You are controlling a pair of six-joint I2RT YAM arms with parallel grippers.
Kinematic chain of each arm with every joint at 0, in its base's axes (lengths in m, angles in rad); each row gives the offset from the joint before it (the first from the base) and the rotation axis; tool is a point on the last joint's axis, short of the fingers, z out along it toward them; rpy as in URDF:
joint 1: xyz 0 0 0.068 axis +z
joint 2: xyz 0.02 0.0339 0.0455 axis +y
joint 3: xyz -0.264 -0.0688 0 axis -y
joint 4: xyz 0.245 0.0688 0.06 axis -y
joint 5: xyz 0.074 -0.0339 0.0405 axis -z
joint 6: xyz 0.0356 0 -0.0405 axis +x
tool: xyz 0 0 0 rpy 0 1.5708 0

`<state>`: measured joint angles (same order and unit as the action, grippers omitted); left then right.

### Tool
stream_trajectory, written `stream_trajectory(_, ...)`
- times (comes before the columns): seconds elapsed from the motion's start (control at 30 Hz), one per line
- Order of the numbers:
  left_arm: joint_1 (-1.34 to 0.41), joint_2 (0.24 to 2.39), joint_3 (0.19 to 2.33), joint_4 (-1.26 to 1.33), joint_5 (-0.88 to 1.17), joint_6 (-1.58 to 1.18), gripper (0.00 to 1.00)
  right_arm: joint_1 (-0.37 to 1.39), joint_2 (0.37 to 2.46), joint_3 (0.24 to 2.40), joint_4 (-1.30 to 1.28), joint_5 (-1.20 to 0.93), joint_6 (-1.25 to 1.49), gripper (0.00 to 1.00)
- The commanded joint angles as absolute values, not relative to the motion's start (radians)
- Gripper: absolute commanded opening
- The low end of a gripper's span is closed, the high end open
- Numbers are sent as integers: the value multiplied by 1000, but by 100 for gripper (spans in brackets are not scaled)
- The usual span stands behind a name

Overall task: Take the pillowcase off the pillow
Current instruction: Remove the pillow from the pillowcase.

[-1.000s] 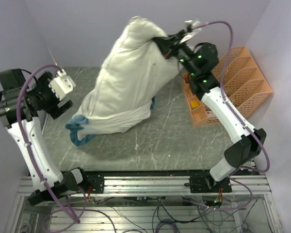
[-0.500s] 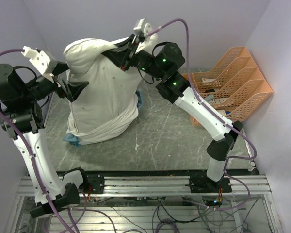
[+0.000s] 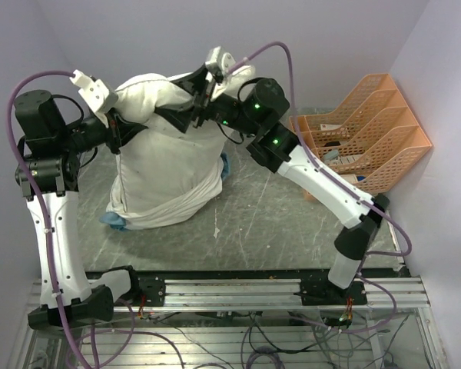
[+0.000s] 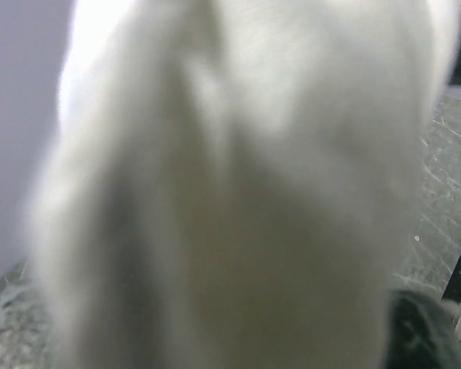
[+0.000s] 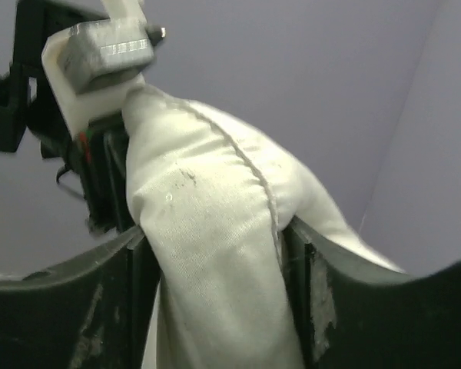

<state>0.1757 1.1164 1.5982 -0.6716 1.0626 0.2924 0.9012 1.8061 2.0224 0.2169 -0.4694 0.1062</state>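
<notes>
The pillow point(image 3: 169, 154) stands upright on the table, off-white and plump. The pillowcase point(image 3: 163, 206) is bunched round its bottom, white side out, with a teal edge point(image 3: 114, 221) showing at the lower left. My left gripper point(image 3: 121, 127) is shut on the pillow's top left corner, and white fabric point(image 4: 246, 192) fills the left wrist view. My right gripper point(image 3: 186, 111) holds the top edge from the right. Its jaws stand half apart, and the pillow's seam point(image 5: 207, 223) fills the gap and touches both fingers. The left gripper point(image 5: 119, 115) shows just beyond it.
An orange file rack point(image 3: 369, 131) stands at the right against the wall. The grey stone table point(image 3: 276, 223) stretches in front of the pillow. Purple walls close in at the back and on both sides. The metal rail point(image 3: 230, 292) runs along the near edge.
The pillow was carried left and stood upright. My left gripper came in and closed on the top left corner. The right jaws have widened on the top edge.
</notes>
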Motion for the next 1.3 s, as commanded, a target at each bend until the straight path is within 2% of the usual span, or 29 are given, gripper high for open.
stream_trajectory(0.0,154,1145,1707,-755,946,313,7,799,1624,1770,390,-432,232,69)
stream_trajectory(0.07,154,1175,1779,-795,862,312,7,679,1549,1571,524,-470,413,81)
stream_trajectory(0.13,154,1191,1833,-792,772,293,7,573,1482,1418,606,-476,534,84)
stream_trajectory(0.23,155,1181,1871,-749,664,258,7,461,1417,1218,650,-470,604,86)
stream_trajectory(0.33,156,1176,1925,-740,639,220,7,423,1398,1062,632,-441,590,86)
stream_trajectory(0.47,155,1166,1976,-761,662,203,7,390,1488,875,801,-549,629,82)
stream_trajectory(0.6,155,1158,1974,-769,675,206,7,396,1691,868,1022,-750,705,76)
stream_trajectory(0.7,156,1161,1975,-789,671,226,7,411,1800,896,1159,-806,767,75)
stream_trajectory(0.9,156,1160,1965,-797,666,246,7,486,1872,995,1058,-808,672,78)
stream_trajectory(1.03,155,1160,1964,-801,668,253,7,488,1920,1031,1101,-788,706,78)
stream_trajectory(1.27,155,1162,2000,-809,692,247,7,531,2013,1196,917,-674,659,69)
